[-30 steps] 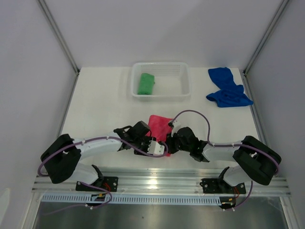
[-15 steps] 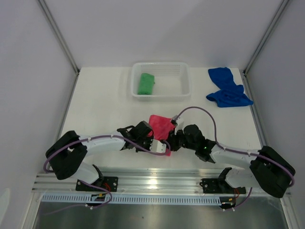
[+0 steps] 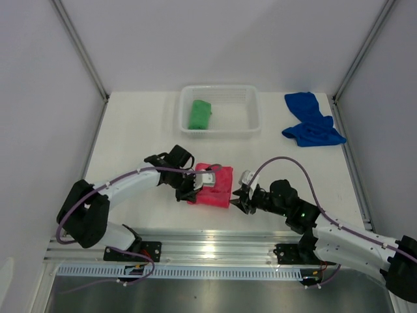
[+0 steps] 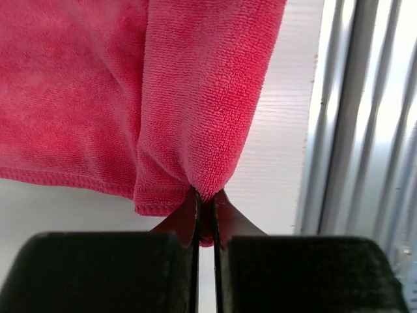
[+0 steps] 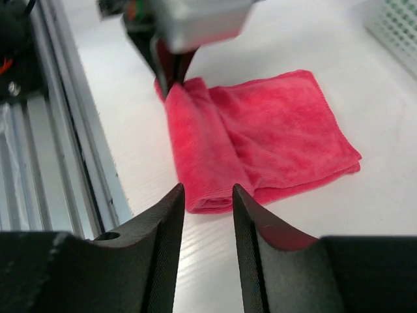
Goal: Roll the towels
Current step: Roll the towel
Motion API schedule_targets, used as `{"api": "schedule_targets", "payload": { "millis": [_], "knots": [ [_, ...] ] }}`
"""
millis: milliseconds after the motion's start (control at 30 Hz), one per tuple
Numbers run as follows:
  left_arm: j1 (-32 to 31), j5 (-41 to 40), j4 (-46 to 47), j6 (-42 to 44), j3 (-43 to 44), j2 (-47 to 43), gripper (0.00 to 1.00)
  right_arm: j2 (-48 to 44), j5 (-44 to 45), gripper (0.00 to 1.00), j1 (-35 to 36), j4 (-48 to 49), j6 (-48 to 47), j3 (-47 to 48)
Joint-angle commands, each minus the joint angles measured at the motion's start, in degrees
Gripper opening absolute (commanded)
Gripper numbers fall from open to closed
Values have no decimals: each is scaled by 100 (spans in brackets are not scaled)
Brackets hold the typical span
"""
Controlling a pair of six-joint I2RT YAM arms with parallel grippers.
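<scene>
Clamped tight in the left gripper (image 4: 205, 203): a raised fold at one edge of the pink towel (image 4: 195, 91), jaws closed on the cloth with no gap showing. Rest of that towel lying folded and flat on the white table (image 3: 130, 143), between the two arms, toward the near edge.

Just right of the towel, the right gripper (image 5: 207, 192), jaws parted, nothing between them, pointed at the towel's side and apart from it.

Farther back, at the middle of the table, a white slotted basket (image 3: 220, 89). Inside, near its left end, the green towel (image 3: 199, 114), rolled into a short bundle.

Outside the basket, well to its right by the far right corner, the blue towel (image 3: 311, 122), crumpled in a loose heap on the table.
</scene>
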Motion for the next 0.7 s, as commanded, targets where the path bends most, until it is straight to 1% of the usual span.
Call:
{"api": "schedule_targets", "payload": {
  "millis": [0,33,100,133,233,367,500,667],
  "knots": [
    [205,1063,-734,-76,374,30,1,238,-101,40,400,-193,-1153,-54],
    [223,1125,-830,-58,452,109,1,371,-40,41,663,-62,-1260,-27],
    [293,1178,-875,-41,558,329,1,774,-4,42,814,158,-1418,60],
    [311,1187,-919,-23,576,399,1,890,-4,43,841,412,-1428,78],
    [320,1108,-928,74,611,541,1,1312,31,46,841,686,-1586,131],
    [329,1011,-946,161,646,602,1,1681,-83,48,789,801,-1666,219],
    [320,1029,-981,241,673,655,1,1718,57,48,771,792,-1692,272],
    [329,1037,-1007,258,682,743,1,1173,31,49,727,581,-1596,342]
  ]
}}
